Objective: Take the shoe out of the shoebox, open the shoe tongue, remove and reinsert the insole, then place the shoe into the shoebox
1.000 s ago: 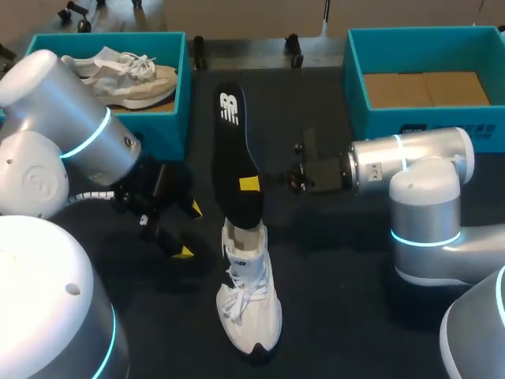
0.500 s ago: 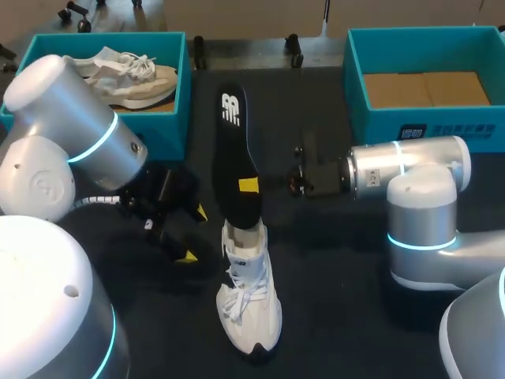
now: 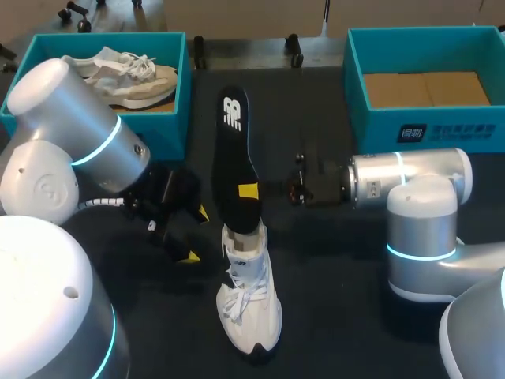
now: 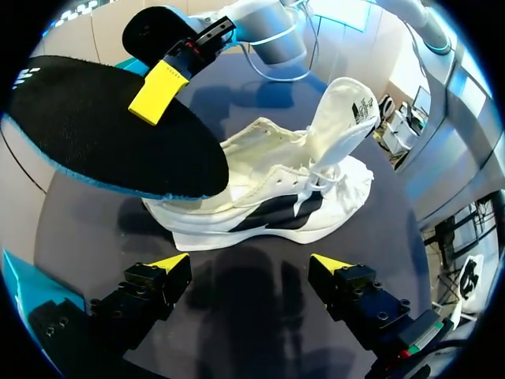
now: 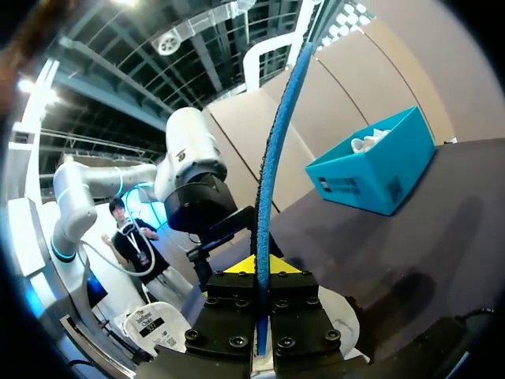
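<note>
One insole (image 3: 233, 150), pinched and lowered toward the shoe (image 3: 248, 294).
Clenched on that black insole in its lower half is the right pincer (image 3: 251, 190), its yellow tips pressing it from both faces. Over the last second it has sunk a little, bringing the insole's lower end to the mouth of the white shoe, so I judge that reinsertion is just beginning. The left pincer (image 3: 196, 234) hangs released with its fingers wide apart, and it has edged nearer the shoe's side, close but not touching. The shoe stands on the desk (image 3: 339, 308) between the two arms, with its tongue (image 4: 345, 106) pulled up. Farther out, the left shoebox (image 3: 162, 126) holds another shoe, and the right shoebox (image 3: 426, 126) shows only its cardboard floor.
</note>
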You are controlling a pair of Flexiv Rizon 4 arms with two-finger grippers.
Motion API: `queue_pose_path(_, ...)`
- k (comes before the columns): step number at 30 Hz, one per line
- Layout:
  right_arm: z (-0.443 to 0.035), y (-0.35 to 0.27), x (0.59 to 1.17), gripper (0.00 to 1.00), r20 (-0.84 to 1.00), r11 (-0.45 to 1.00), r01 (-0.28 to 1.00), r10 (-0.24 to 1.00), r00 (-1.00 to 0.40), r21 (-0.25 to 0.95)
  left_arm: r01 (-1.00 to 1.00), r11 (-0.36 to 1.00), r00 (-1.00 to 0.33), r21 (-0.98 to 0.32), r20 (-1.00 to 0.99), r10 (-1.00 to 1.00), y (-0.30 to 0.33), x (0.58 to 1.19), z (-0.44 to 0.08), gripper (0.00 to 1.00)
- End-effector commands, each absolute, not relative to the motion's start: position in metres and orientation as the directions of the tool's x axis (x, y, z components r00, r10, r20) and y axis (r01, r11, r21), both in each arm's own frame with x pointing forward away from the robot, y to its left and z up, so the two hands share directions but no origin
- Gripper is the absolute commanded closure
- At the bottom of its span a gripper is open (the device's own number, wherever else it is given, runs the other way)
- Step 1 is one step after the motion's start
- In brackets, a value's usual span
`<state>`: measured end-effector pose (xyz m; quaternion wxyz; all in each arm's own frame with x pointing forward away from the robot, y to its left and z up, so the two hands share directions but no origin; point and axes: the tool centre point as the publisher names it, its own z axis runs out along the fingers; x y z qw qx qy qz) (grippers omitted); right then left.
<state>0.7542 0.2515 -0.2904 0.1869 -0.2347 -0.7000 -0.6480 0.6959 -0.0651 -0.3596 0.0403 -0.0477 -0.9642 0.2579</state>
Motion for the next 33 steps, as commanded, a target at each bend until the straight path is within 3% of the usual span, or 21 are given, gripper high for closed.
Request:
queue_pose_path(1,-0.290,0.253,0.753,1.00,0.566,0.050,0.571,0.090,-0.820,0.819,0.072,0.862,-0.992,-0.502,0.052,0.113,-0.065,0.696,-0.360,0.00)
queue_pose_path(33,-0.293,0.251,0.742,1.00,0.544,0.006,0.545,0.062,-0.837,0.838,-0.006,0.869,-0.999,-0.495,0.037,0.015,-0.083,0.705,-0.367,0.00)
